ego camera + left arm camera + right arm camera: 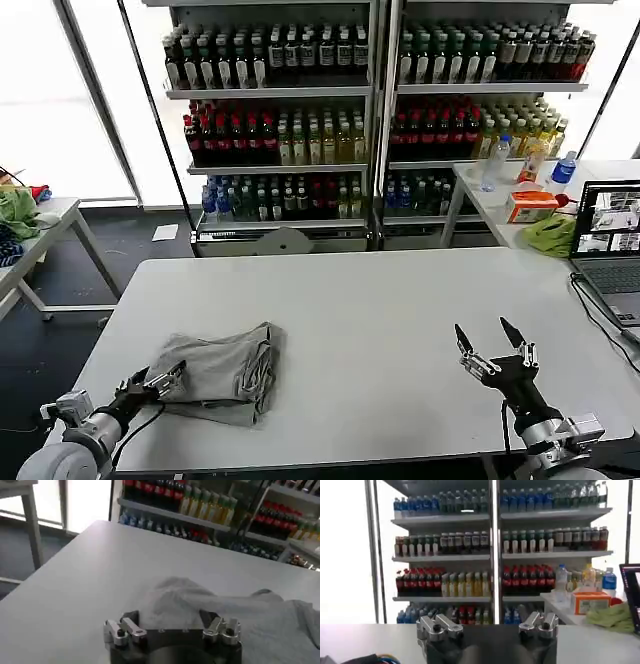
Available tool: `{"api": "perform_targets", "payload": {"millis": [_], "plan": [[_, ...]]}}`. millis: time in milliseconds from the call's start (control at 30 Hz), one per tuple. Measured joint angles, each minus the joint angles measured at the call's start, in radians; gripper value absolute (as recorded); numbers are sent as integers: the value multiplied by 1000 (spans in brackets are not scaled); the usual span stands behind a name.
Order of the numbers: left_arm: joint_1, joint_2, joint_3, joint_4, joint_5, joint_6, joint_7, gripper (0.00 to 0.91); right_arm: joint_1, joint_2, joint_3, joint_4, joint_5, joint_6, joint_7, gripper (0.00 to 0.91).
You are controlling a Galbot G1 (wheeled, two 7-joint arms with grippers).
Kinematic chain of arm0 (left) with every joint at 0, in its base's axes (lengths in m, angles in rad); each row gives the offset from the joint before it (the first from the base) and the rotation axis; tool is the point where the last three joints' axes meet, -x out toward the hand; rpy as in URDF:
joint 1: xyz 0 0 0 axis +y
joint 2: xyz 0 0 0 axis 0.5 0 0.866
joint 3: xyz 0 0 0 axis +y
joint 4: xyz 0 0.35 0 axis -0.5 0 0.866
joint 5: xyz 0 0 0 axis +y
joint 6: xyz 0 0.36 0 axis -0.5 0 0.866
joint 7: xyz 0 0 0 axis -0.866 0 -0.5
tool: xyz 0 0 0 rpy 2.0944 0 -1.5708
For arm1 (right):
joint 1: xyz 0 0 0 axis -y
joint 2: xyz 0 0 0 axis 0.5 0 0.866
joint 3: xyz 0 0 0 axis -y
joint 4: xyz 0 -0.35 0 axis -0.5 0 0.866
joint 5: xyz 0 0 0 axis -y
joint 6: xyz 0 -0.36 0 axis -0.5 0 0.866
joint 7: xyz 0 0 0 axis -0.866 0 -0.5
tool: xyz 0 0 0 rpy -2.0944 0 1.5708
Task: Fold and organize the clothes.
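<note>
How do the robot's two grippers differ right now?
The left gripper sits low at the near edge of the folded grey shirt, while the right gripper is raised above bare table, far from any cloth. The left points toward the shirt; the right points straight ahead with jaws spread wide. Both are dark and two-fingered; the left pinches the shirt's edge, the right holds nothing.

No writing can be read anywhere. The bottles (pixel 300 55) on the shelves (pixel 270 92) carry labels, but these show as bands of colour only. The orange box (pixel 531 206) on the side table may bear print; it is too small to make out. The laptop screen (pixel 608 218) shows small pictures, no legible words.
</note>
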Motion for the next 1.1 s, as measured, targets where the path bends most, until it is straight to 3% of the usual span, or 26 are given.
{"api": "perform_targets", "payload": {"millis": [633,1100], "plan": [[-38,-44,40,-12,-28,-7,-24,20,10,-3,-1,-3,2,-3,2,907],[-84,-48,-74,36,-144,-13,-133,20,55,-18,-26,-21,14,-14,19,907]]}}
